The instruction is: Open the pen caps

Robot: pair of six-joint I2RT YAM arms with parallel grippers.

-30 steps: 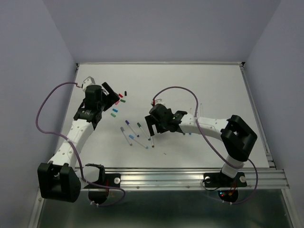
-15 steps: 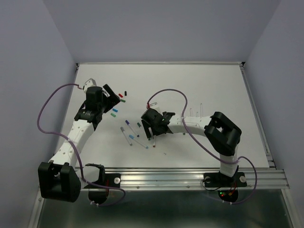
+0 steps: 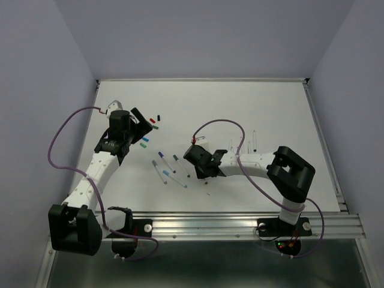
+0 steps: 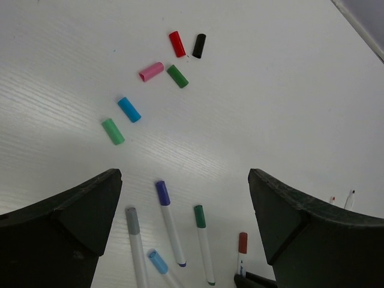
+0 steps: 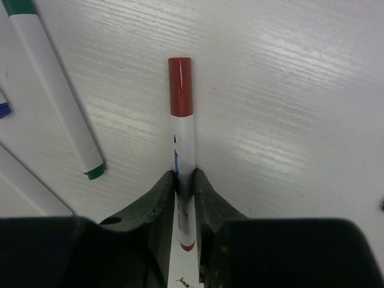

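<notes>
My right gripper [image 5: 184,180] is shut on the white barrel of a pen [image 5: 183,141] that lies on the table, its red pen cap [image 5: 180,87] still on and pointing away from the fingers. In the top view this gripper [image 3: 204,173] sits at the right edge of a group of capped pens [image 3: 165,169]. My left gripper [image 4: 183,180] hangs open above the table with nothing between its fingers. Below it lie pens with purple [image 4: 162,193], grey [image 4: 132,220], green [image 4: 200,216] and light blue [image 4: 157,261] caps. Several loose pen caps [image 4: 151,71] lie further off.
A green-tipped pen [image 5: 54,90] lies just left of the held one. Several uncapped white pens [image 3: 254,140] lie behind the right forearm. Purple cables loop above both arms. A metal rail [image 3: 240,223] runs along the table's near edge.
The right gripper swung in over the pens, lowered and closed from wide open onto the red-capped pen. The left arm has barely moved and stays open.
</notes>
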